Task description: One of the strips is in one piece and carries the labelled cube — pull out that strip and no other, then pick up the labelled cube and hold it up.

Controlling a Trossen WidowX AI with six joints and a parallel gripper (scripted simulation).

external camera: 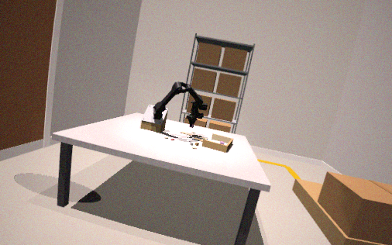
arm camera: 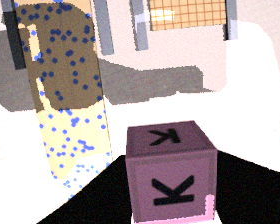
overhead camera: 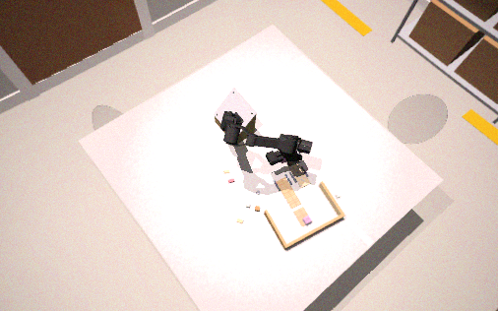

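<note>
And at the left of the wrist view, a pale strip (arm camera: 71, 125) (overhead camera: 302, 180) is seen, scattered with blue dots and crossed by a broad brown shadow. Next, two slim grey bars (arm camera: 104, 27) are shown standing apart. Then comes the labelled cube (arm camera: 171, 190), gripped and held up in front of the strips! It is dusky purple, marked with a bold black K on its top and near face, with bright pink lit along the lower edge. The gripper (arm camera: 164, 160) (overhead camera: 299, 168) (external camera: 191, 125) is closed partway, its dark fingers stopped against the cube's sides. Farther right, an orange-tan strip (arm camera: 188, 16) (overhead camera: 288, 192) is crossed by a brown grid, while in the top view another pinkish cube (overhead camera: 307, 219) (external camera: 222, 143) is enclosed by the wooden tray (overhead camera: 314, 231) (external camera: 216, 146).
</note>
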